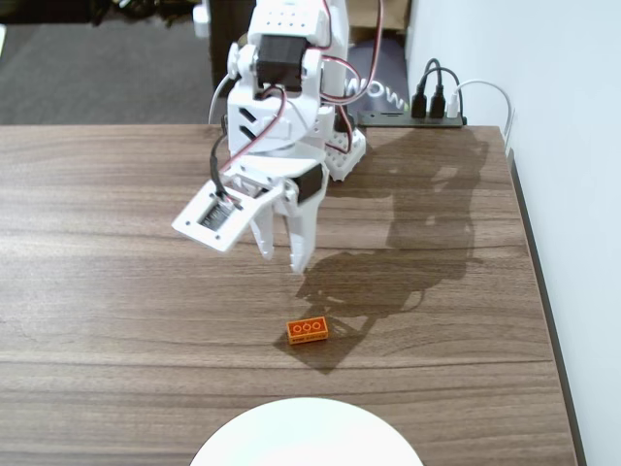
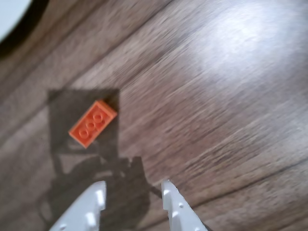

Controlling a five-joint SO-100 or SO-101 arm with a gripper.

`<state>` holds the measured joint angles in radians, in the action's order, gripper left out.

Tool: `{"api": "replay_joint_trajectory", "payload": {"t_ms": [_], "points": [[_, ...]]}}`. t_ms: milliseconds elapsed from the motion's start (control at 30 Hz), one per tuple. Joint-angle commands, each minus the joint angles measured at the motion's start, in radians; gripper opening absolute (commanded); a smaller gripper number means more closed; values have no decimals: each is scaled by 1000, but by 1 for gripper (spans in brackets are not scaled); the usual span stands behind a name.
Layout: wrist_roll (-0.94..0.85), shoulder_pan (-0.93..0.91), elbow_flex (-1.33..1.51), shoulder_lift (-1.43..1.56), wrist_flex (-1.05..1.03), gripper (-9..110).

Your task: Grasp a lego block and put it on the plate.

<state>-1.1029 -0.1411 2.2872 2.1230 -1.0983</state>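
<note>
Wood-grain counter (image 1: 97, 291) filled most of the fixed view, and the white arm (image 1: 291, 87) stood at its far edge, near the middle of the picture. The arm bent forward and downward from its base, with red and black cables running along its joints. At its end the tool (image 1: 281, 257) pointed down at the counter, hanging above it and touching nothing. Its two white fingers were apart with a clear gap between them, so the tool was open and held nothing. In the wrist view both fingertips (image 2: 96, 192) came in from the bottom edge, spread, with only the arm's shadow on the wood between them.

The lego block (image 1: 308, 330) lay flat on the counter, studs down, a little below and to the right of the tool in the fixed view. In the wrist view the block (image 2: 92, 123) lay up and left of the fingertips, inside the shadow.

The plate (image 1: 306, 437) sat at the bottom edge of the fixed view, near the block but apart from it.
</note>
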Motion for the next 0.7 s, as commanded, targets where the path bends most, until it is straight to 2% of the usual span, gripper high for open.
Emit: {"api": "replay_joint_trajectory", "payload": {"t_ms": [0, 67, 267, 667], "points": [[-54, 20, -44, -20, -12, 18], [-74, 28, -44, -38, -18, 23], [-161, 32, -78, -114, -9, 23], [-229, 55, -249, -291, -12, 22]]}}
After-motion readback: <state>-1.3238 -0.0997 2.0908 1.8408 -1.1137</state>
